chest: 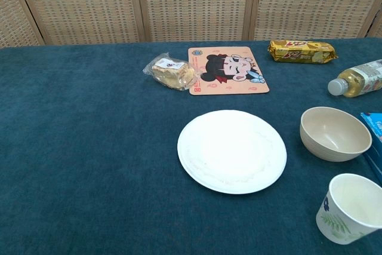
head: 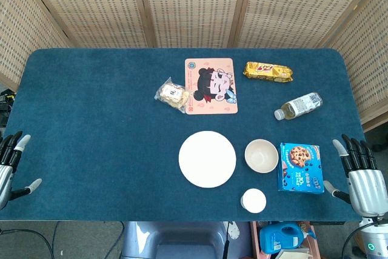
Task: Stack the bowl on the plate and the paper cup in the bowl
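Note:
A white plate [head: 207, 158] [chest: 231, 150] lies flat near the table's front middle. Just right of it stands a cream bowl [head: 261, 156] [chest: 334, 133], upright and apart from the plate. A white paper cup [head: 253, 201] [chest: 348, 208] with a leaf print stands upright at the front edge, below the bowl. My left hand [head: 11, 165] hangs open at the far left edge, far from everything. My right hand [head: 360, 174] is open at the far right edge, beyond the cookie box. Neither hand shows in the chest view.
A blue cookie box [head: 300, 167] lies right of the bowl. Further back are a cartoon mat [head: 210, 85], a wrapped pastry [head: 172, 94], a yellow biscuit pack [head: 268, 71] and a small bottle [head: 297, 105] on its side. A woven screen stands behind the table.

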